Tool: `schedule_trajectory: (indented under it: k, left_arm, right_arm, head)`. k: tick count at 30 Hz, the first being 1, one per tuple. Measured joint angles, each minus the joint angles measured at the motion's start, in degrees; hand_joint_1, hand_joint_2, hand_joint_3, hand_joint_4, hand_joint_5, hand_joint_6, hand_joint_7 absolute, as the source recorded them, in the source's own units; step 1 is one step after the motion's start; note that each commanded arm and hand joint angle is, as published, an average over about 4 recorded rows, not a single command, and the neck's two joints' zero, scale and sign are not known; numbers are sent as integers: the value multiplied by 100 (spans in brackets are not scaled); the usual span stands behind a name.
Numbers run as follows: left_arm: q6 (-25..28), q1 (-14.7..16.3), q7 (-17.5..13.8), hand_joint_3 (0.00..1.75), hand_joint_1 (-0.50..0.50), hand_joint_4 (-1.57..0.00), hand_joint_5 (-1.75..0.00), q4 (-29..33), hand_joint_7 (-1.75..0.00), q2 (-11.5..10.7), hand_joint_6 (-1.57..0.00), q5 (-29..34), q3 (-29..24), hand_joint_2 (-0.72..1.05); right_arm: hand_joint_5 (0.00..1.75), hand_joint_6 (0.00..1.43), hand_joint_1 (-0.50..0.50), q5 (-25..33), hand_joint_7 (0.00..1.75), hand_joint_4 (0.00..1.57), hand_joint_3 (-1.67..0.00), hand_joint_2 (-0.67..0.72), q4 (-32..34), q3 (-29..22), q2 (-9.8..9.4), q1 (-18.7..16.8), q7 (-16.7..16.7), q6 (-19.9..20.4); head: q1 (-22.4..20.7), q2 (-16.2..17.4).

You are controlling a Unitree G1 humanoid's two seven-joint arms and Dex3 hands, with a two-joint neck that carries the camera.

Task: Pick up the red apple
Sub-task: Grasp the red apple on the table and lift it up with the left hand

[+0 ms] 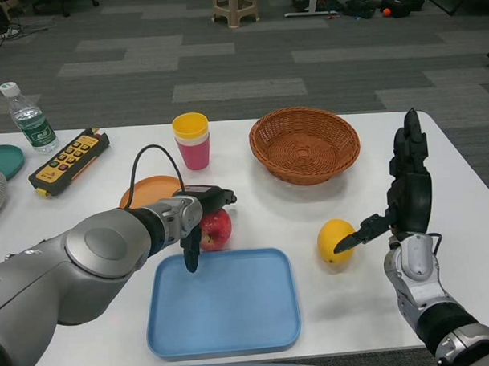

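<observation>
From the head view I have the left forearm [110,244] reaching in from the lower left across the table [470,191], wrist turned so the left hand [199,215] sits over the red apple [216,230]. Its fingers drape across the top of the fruit, one pointing straight down in front of it toward the blue tray [225,304]. I can see contact with the apple, but whether the fingers have actually closed around it I cannot tell, since the hand covers much of the fruit.

The apple rests on the table just beyond the tray's far edge, beside an orange plate [147,189] that lies behind the hand.

My right hand [405,193] stands upright on the right side, fingers extended upward and close together, holding nothing. Its thumb juts out to the side and its tip reaches the yellow lemon [335,240], which lies on the table right of the tray.

Farther back sit a wicker basket [305,143], a yellow cup stacked in a pink cup [192,141], a yellow-buttoned remote control [69,160], a water bottle [29,118] and a teal dish [3,159] at the left edge.
</observation>
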State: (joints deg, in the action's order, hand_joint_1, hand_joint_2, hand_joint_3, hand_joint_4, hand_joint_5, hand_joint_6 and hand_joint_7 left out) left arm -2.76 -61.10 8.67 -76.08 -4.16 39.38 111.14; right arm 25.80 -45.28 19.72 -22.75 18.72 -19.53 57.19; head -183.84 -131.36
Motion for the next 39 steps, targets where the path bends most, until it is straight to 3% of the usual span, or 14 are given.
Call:
schedule_trajectory:
  k: [1,5,10,13,15,17,19,24,30,39]
  left_arm:
    - [0,1,-1,9,-50,-37,0,-4,-14,0,-45,25,0,16]
    - [0,12,-23,9,-49,-43,0,-37,-23,-1,-54,178,0,72]
    - [1,12,-84,9,-46,-57,-5,-54,-44,-3,-79,269,0,87]
    - [1,12,-136,9,-42,-71,-15,-71,-63,-4,-96,341,-1,87]
    - [3,12,-162,9,-33,-90,-36,-81,-77,-4,-103,389,-1,87]
    - [4,11,-176,9,-18,-108,-64,-97,-91,-6,-111,439,-1,85]
    - [5,8,-194,9,-8,-120,-80,-133,-99,-8,-116,496,-1,80]
    - [6,-13,-250,4,6,-139,-105,-218,-117,-18,-126,623,-7,78]
    - [4,-40,-401,9,6,-153,-157,-248,-117,-33,-125,696,-29,78]
    - [-504,95,-713,2,-1,-152,-167,-449,-93,-99,-113,739,-540,78]
  right_arm:
    - [0,0,17,0,0,0,0,66,0,0,0,0,0,0]
    - [0,0,17,3,0,0,0,66,0,0,-2,0,0,0]
    - [0,0,17,4,0,0,0,66,0,-2,-2,0,0,0]
    - [0,0,17,9,0,0,0,66,0,-4,-2,0,0,0]
    - [0,0,17,11,0,0,0,66,0,-6,-2,0,0,0]
    - [0,0,17,11,0,0,0,66,0,-8,-2,0,0,0]
    - [0,0,17,12,0,0,0,66,0,-10,-2,0,0,0]
    - [0,0,17,18,0,0,0,66,0,-13,-2,0,0,0]
    - [0,0,17,27,0,0,0,66,-5,-14,-2,0,0,0]
    - [0,0,17,28,0,0,0,66,-36,-24,-2,-1,0,0]
  head:
    - [5,-1]
    - [23,-28]
    - [32,-52]
    - [32,-62]
    - [31,-67]
    - [28,-72]
    - [26,-75]
    - [14,-75]
    - [-3,-80]
    - [-22,-104]
